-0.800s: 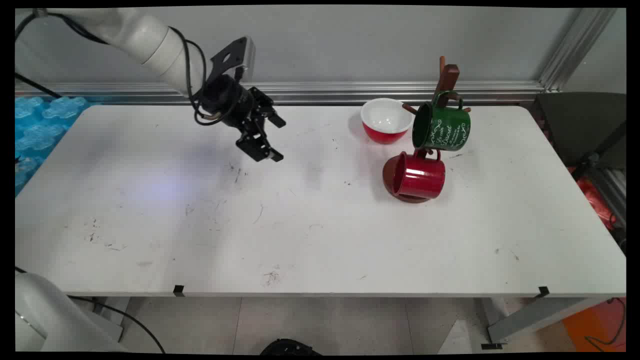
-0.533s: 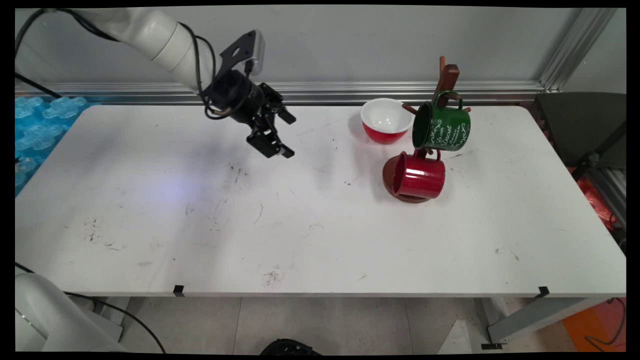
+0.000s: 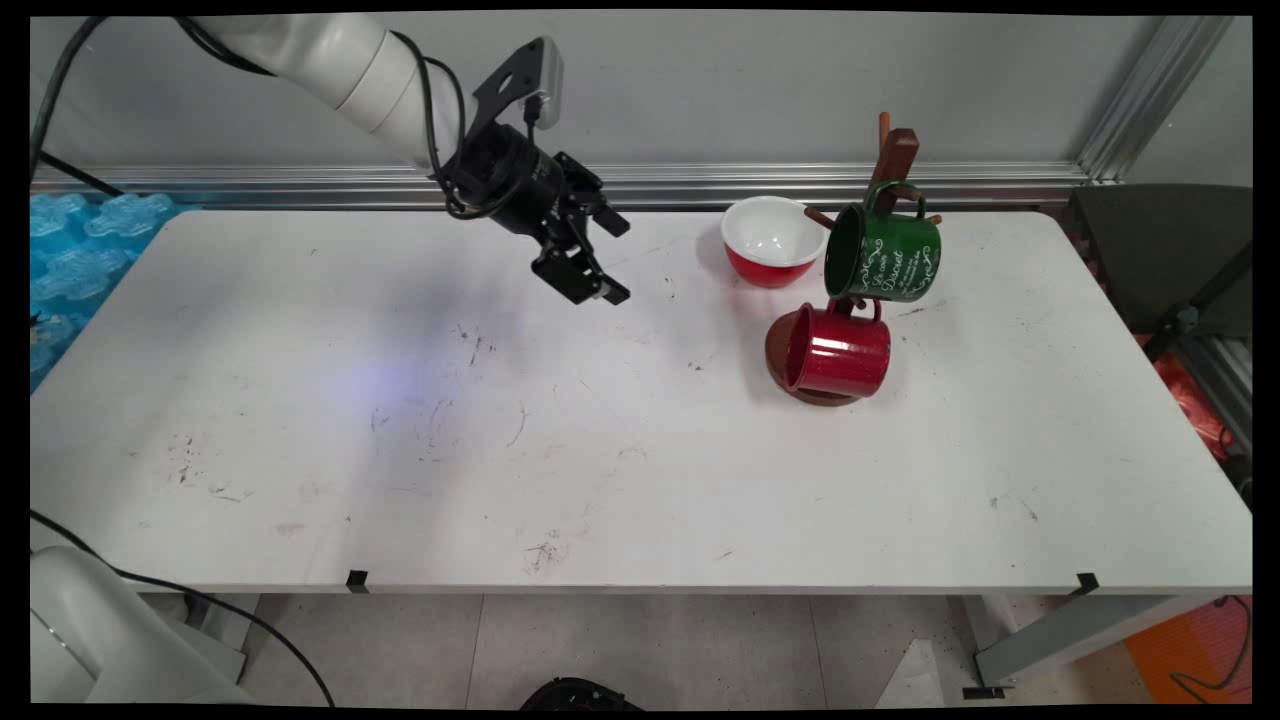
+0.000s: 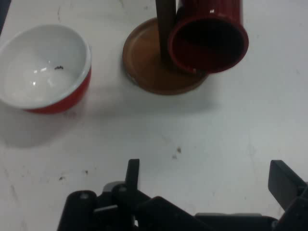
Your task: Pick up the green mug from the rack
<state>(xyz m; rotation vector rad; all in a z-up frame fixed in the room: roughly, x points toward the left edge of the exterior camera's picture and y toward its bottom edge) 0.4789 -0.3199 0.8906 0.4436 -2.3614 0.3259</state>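
Arm in from upper left, black cables (image 3: pixel 430 90) looped along it, wrist angled down and to the right over the table's far half. Gripper (image 3: pixel 612 258) clear of the surface, aimed toward the crockery at right; fingers spread wide, nothing between them, touching nothing. In hand view, one fingertip (image 4: pixel 133 171) at lower left, the other at lower right edge, bare tabletop between. Nearest thing: red bowl (image 3: pixel 772 241) with white inside, upright, near the far edge, some way right of the gripper. Just beside it to the right, wooden mug tree (image 3: pixel 893 158) on a round brown base (image 3: pixel 778 360). Green mug (image 3: pixel 885 254) with white lettering hung high on a peg, mouth facing left. Red mug (image 3: pixel 840 351) hung lower, on its side, mouth facing left, over the base; whether touching the base, cannot tell. Small dark speck inside the bowl in hand view. White table (image 3: pixel 640 480) scuffed with dark marks, two black tabs on the near edge. Grey wall behind, aluminium rail (image 3: pixel 300 185) along the table's back; blue bubble sheeting (image 3: pixel 70 250) off the left end; tiled floor below.
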